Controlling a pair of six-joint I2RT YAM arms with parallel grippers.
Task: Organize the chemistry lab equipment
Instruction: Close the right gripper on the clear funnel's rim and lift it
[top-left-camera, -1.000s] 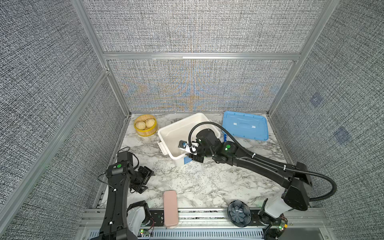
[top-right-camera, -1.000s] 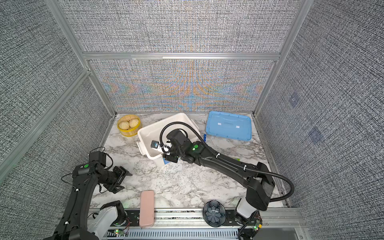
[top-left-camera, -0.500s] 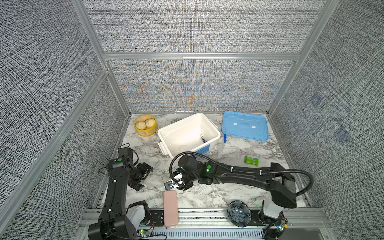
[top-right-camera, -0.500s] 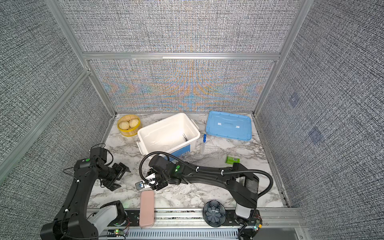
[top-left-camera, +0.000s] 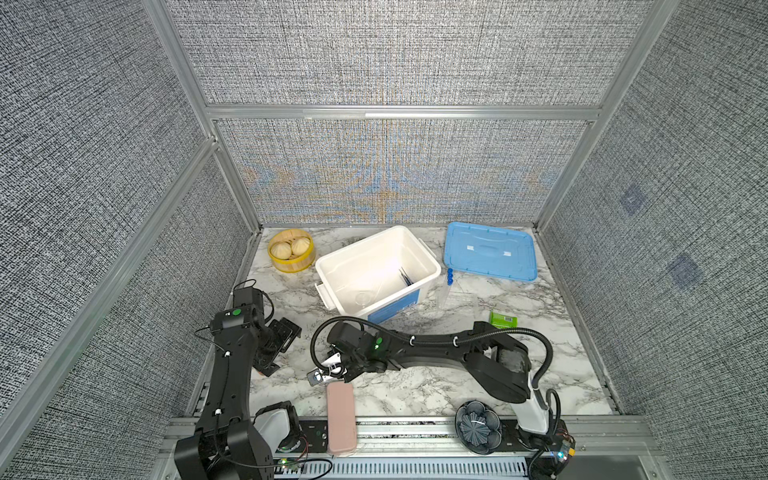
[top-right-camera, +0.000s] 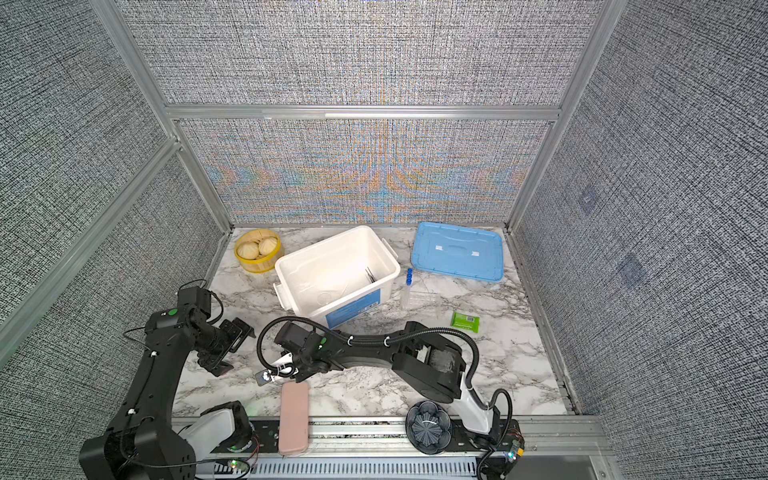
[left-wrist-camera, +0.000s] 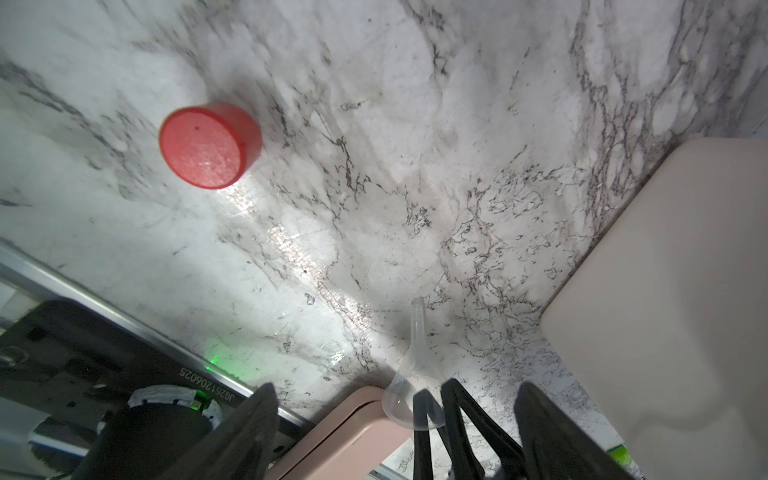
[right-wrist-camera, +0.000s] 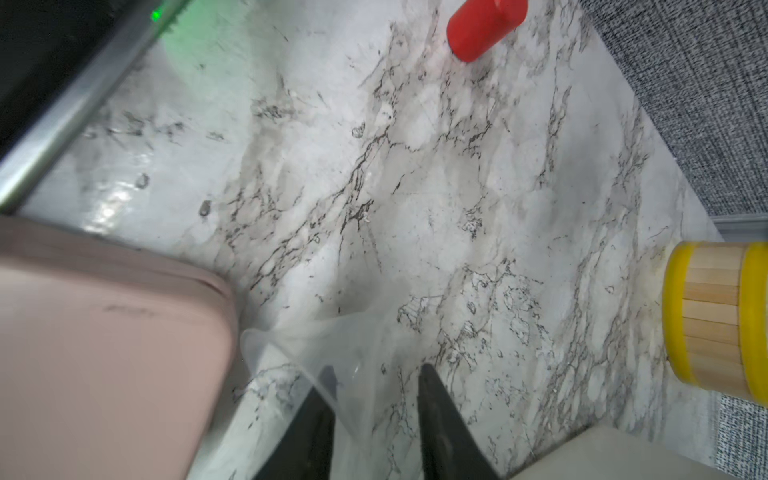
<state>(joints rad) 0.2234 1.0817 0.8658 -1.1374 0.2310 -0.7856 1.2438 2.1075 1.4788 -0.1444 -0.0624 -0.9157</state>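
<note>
At the front edge of the desk (top-left-camera: 582, 365), just past the end of the long pink case (top-left-camera: 340, 415): right hand (right-wrist-camera: 376, 370) low over the marble, fingers either side of the clear funnel (left-wrist-camera: 415, 365), thin-walled and see-through, its wide mouth just beside the case; cannot tell whether clamped on it or only close. Nearby to the left, near a red cylinder (left-wrist-camera: 210, 145), left hand (top-left-camera: 280, 347) with fingers spread wide apart. Farther back, open white bin (top-left-camera: 428, 266) holding dark tweezers (top-left-camera: 405, 276) and a small clear vessel (top-left-camera: 363, 297), blue-capped tubes (top-left-camera: 449, 278) standing just beside its right corner, then blue lid (top-left-camera: 490, 251) and yellow steamer basket (top-left-camera: 291, 266) along the back wall.
</note>
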